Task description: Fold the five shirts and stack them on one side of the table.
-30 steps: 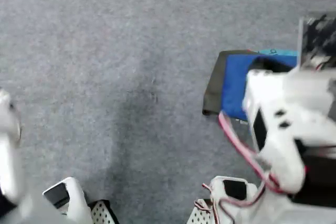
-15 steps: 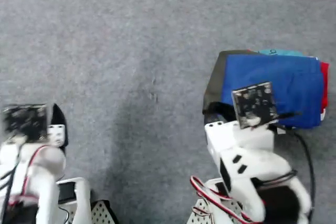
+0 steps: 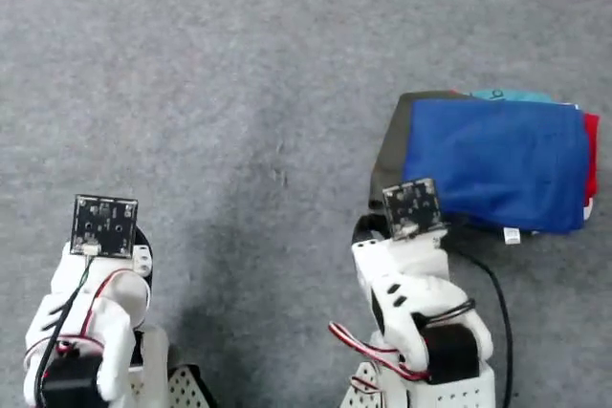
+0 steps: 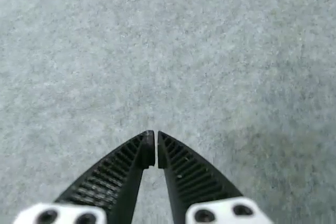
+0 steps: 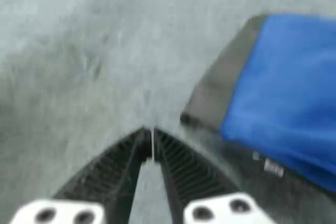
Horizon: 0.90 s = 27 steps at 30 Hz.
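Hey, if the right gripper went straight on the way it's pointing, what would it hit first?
Probably the grey table mat; the right gripper, shut, aims just beside the dark shirt, not at it.

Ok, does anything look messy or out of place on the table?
Only slightly: the stack isn't squared up. The dark shirt sticks out from under the blue shirt toward the table's middle, and a white tag pokes out at its near edge. Nothing damaged.

Shirts: four countable, in one stack point(image 3: 483, 164). One blue shirt point(image 3: 497, 164), one dark shirt point(image 3: 392, 155), one teal shirt point(image 3: 507, 96) and one red shirt point(image 3: 590, 164), the last two showing as edges.
Arms: two, left arm point(image 3: 91, 312) and right arm point(image 3: 416, 303).
Grippers: two, left gripper point(image 4: 156, 149) and right gripper point(image 5: 152, 145).
Table point(image 3: 239, 93): one.
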Tool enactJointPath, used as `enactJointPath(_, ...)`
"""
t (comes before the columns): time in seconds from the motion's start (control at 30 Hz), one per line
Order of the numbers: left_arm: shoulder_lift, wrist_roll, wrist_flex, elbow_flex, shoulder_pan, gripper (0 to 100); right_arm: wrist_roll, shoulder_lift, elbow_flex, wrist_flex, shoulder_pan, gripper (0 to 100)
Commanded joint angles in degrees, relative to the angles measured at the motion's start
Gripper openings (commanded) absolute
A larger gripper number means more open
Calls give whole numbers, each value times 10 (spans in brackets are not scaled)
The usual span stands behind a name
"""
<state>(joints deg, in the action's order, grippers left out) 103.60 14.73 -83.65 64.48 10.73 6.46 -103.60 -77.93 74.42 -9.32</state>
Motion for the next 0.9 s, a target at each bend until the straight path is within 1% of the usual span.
enactJointPath(0.0, 3, -1, 7, 11, 4, 40, 3, -48, -13, 2, 9, 15)
enactJointPath(0.13, 6, 2, 12, 72, -1, 40, 4, -49, -101, 39, 10, 15)
enactJointPath(0.23, 6, -1, 25, 121, 1, 40, 6, -49, -117, 18, 11, 15)
enactJointPath(0.37, 6, 2, 40, 206, 5, 40, 4, -46, -189, -1, 10, 15)
enactJointPath(0.43, 6, 2, 71, 225, 5, 40, 5, -49, -185, 4, 11, 15)
enactJointPath(0.53, 6, 2, 81, 249, 5, 42, 4, -49, -186, 4, 11, 15)
enactJointPath(0.63, 6, 2, 104, 327, 5, 41, 4, -49, -186, 4, 11, 15)
enactJointPath(0.87, 4, 0, 106, 328, 0, 41, 4, -49, -186, 4, 10, 15)
